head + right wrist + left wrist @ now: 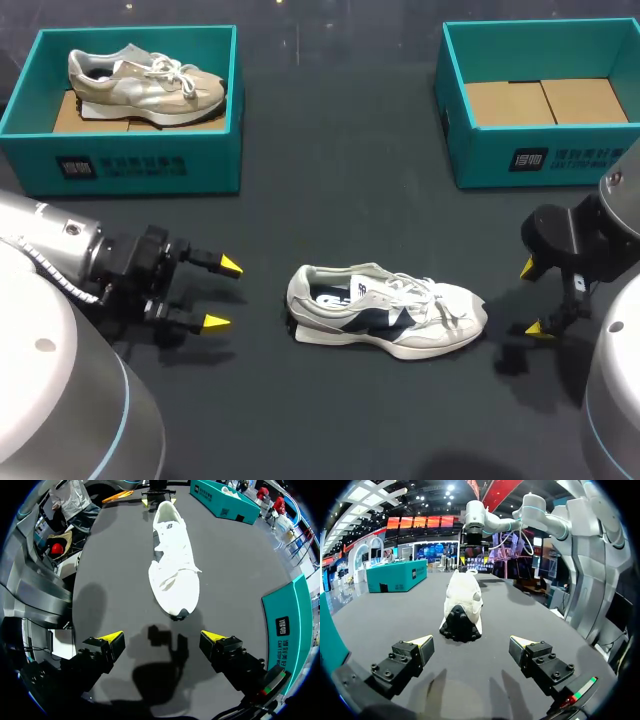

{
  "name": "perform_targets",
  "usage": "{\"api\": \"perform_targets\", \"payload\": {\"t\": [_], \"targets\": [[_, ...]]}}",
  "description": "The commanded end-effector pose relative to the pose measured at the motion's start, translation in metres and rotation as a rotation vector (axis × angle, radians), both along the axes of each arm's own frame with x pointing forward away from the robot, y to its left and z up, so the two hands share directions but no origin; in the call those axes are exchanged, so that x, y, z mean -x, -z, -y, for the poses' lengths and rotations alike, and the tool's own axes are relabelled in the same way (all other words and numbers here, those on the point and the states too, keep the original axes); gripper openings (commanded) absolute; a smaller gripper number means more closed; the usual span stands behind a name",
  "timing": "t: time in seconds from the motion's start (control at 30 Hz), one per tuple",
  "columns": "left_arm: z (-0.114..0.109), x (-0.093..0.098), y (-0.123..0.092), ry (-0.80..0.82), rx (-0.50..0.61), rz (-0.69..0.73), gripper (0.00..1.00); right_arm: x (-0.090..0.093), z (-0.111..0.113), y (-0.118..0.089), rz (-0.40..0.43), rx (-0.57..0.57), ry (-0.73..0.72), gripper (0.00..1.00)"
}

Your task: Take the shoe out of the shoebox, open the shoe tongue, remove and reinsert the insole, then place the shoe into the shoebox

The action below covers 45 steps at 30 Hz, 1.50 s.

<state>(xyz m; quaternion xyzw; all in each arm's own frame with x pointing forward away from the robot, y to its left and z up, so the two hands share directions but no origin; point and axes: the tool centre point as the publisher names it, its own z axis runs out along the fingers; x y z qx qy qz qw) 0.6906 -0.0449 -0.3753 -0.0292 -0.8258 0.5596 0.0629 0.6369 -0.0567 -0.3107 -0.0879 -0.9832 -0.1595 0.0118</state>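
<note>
- Shoe (385, 322), white and navy, rests on the dark surface (330, 200), toe toward 3 o'clock;
- left end effector (224, 294) released, at its 9 o'clock, apart from the heel;
- right end effector (531, 298) released, at its 3 o'clock;
- teal shoebox (140, 165) at 11 o'clock holds a beige shoe (145, 85); second shoebox (530, 160) at 1 o'clock.

Dark table (340, 190), white shoe (385, 325), seemingly upright, left shoebox (140, 165), right shoebox (545, 158)

Dark grey matte table (340, 200), plain flat top. Light comes from above: soft-edged shadows lie on the table toward its near edge, while the middle and far side of the table are evenly lit.
</note>
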Motion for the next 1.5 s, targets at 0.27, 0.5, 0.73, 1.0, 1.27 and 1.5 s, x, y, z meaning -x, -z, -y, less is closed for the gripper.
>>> {"api": "perform_targets", "payload": {"t": [0.27,0.5,0.73,1.0,1.27,1.5], "targets": [[-0.001,-0.001,0.001,0.003,0.000,-0.001,1.00,0.002,0.000,0.000,0.002,0.002,0.001,1.00],[-0.001,-0.001,0.001,0.003,0.000,-0.001,1.00,0.002,0.000,0.000,0.002,0.002,0.001,1.00],[0.012,-0.008,0.011,-0.053,0.072,0.013,1.00,0.002,0.000,0.000,0.002,0.002,0.001,1.00],[0.032,-0.009,0.015,-0.049,0.082,0.013,1.00,0.002,0.000,0.000,0.002,0.002,0.001,1.00],[0.044,-0.014,0.019,-0.095,0.089,-0.005,1.00,0.002,0.000,0.000,0.002,0.002,0.001,1.00],[0.053,-0.011,0.021,-0.109,0.093,0.000,1.00,0.002,0.000,0.000,0.002,0.002,0.001,1.00]]}}
